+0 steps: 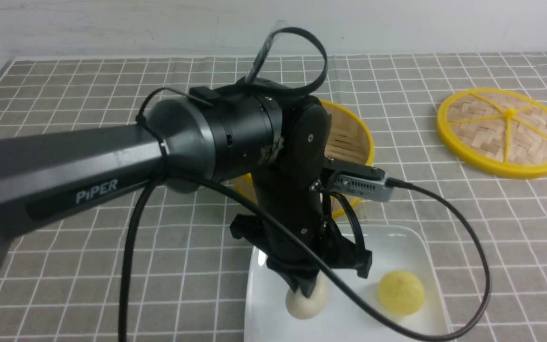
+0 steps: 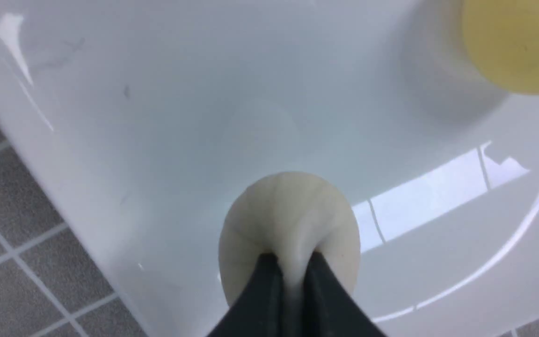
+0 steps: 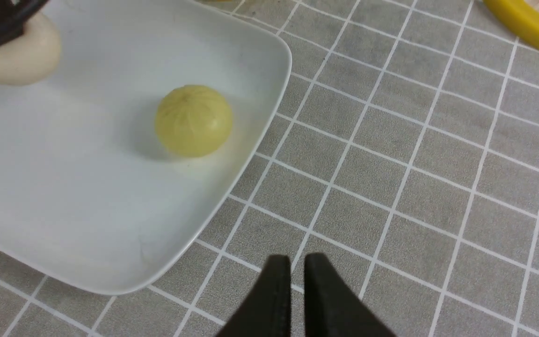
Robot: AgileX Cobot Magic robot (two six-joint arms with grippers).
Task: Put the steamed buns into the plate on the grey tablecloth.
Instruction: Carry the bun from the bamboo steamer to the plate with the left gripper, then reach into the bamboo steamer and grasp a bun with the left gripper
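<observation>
Beige bun (image 1: 302, 308) partly under left gripper (image 2: 292, 274)

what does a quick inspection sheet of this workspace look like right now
surface: grey tablecloth, white grid, lying flat
job's things: beige bun held at the plate, contact unclear; yellow bun lying on it; third bun not seen
clutter: bamboo steamer behind the plate, its lid flat on the cloth further right
grippers: left claw shut on beige bun; right claw shut, empty, above cloth beside the plate
cables: black cables hang off the left arm, one looping across the plate
surroundings: pale wall behind
</observation>
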